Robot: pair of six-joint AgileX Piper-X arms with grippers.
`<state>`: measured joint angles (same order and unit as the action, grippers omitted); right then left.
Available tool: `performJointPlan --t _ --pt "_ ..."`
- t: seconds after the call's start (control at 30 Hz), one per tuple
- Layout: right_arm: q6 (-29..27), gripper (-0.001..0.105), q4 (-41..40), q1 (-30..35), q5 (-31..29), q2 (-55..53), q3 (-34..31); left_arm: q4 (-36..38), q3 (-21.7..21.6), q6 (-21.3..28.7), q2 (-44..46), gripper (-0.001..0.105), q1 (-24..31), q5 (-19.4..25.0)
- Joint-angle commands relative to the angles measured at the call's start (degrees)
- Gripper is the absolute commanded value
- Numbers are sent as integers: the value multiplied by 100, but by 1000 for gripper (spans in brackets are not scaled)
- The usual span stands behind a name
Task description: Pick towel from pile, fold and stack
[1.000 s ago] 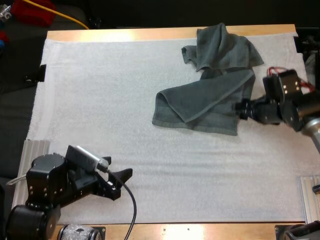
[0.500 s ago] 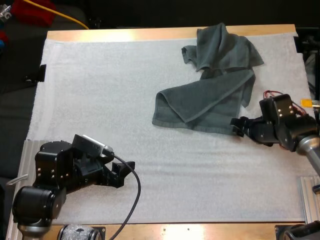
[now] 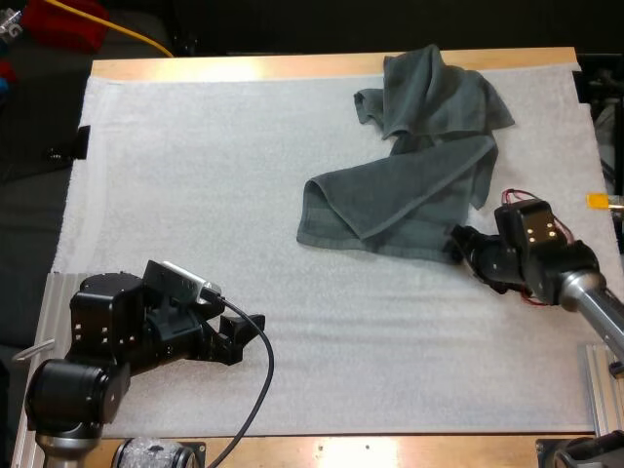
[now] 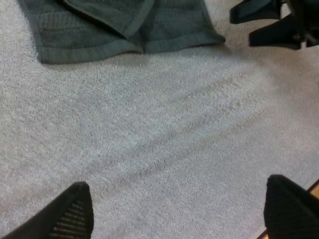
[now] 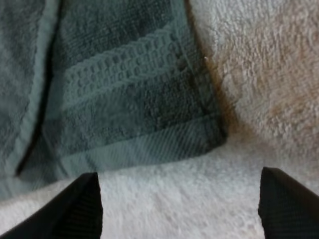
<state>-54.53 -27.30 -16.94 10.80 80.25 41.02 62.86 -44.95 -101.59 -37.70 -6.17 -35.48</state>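
towel (image 3: pixel 409 195): crumpled dark grey-green terry, ribbed hem band, on fuzzy white mat (image 3: pixel 214 195), toward far right corner of surface (image 3: pixel 244 66) | right gripper (image 3: pixel 456 244): fingers apart, empty, at towel's near corner | left gripper (image 3: pixel 249 336): fingers apart, empty, near left corner

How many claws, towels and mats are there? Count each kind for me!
Claws: 2, the left claw and the right claw, both open
Towel: 1, dark grey-green, as far as I can tell
Mat: 1, white
Total: 4
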Motion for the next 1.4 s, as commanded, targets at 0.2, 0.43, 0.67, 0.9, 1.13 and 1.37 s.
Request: performJointPlan --t 0.2,0.43,0.67,0.9,1.13,1.37 --pt "412 64 458 9 110 503 -5 -14 -22 -56 1 69 -33 -79" --pt "832 64 942 9 248 835 -5 -14 -22 -56 1 69 -33 -79" --pt "962 31 1117 9 277 864 -5 -14 -22 -56 1 69 -33 -79" --pt "888 1 1053 9 277 864 -5 -252 -22 -36 -16 69 -33 -79" --pt "9 0 370 9 176 768 -5 -636 -22 -58 -498 69 -33 -79" --pt "-663 0 -248 9 28 591 -5 -1349 -22 -58 -1392 69 -33 -79"
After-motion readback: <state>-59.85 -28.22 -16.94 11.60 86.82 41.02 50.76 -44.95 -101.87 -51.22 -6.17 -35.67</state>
